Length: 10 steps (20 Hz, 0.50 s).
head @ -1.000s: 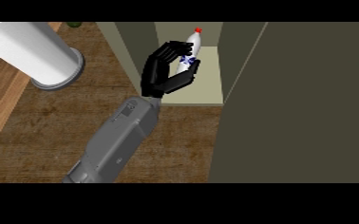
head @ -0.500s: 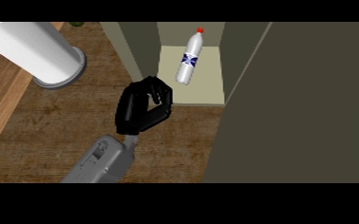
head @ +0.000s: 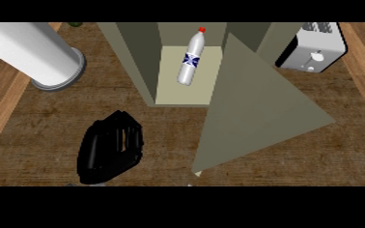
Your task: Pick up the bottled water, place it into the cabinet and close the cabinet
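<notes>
The clear water bottle, with a red cap and a blue label, stands inside the open cabinet on its pale floor, and nothing touches it. The cabinet door hangs partly open at the right of the opening, slanting toward me. My left hand is low over the wooden counter, left of the door and well in front of the cabinet. Its fingers are relaxed and hold nothing. My right hand is not in sight.
A big white cylinder lies at the upper left on the counter. A white toaster stands right of the cabinet, behind the door. A small green thing shows at the far back left.
My left hand let go of the bottle inside the cabinet and drew back toward me and to the left. The door swung, uncovering the toaster at the right.
</notes>
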Tool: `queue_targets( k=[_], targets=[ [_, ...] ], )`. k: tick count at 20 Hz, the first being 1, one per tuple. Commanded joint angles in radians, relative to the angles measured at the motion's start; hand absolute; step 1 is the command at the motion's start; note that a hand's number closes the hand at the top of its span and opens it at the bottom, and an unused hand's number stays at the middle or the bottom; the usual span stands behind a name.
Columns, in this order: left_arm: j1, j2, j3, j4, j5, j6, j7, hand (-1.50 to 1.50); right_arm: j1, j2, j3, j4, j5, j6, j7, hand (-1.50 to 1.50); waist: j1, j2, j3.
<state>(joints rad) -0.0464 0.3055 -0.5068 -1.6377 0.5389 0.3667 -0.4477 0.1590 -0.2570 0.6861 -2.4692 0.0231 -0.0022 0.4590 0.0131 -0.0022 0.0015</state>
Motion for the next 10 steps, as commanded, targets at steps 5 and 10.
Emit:
queue_targets(
  k=[5,10],
  targets=[
    [0.178,0.146,0.113,-0.190,0.069,-0.083,0.011,1.50,-0.169,0.156,0.204,0.037,0.087,-0.024,0.136,1.50,0.005,-0.003,-0.003],
    [0.242,0.125,0.109,-0.228,0.050,-0.062,-0.022,1.50,-0.414,0.253,0.259,0.212,0.170,-0.082,0.180,1.50,0.011,-0.001,-0.003]
  ],
)
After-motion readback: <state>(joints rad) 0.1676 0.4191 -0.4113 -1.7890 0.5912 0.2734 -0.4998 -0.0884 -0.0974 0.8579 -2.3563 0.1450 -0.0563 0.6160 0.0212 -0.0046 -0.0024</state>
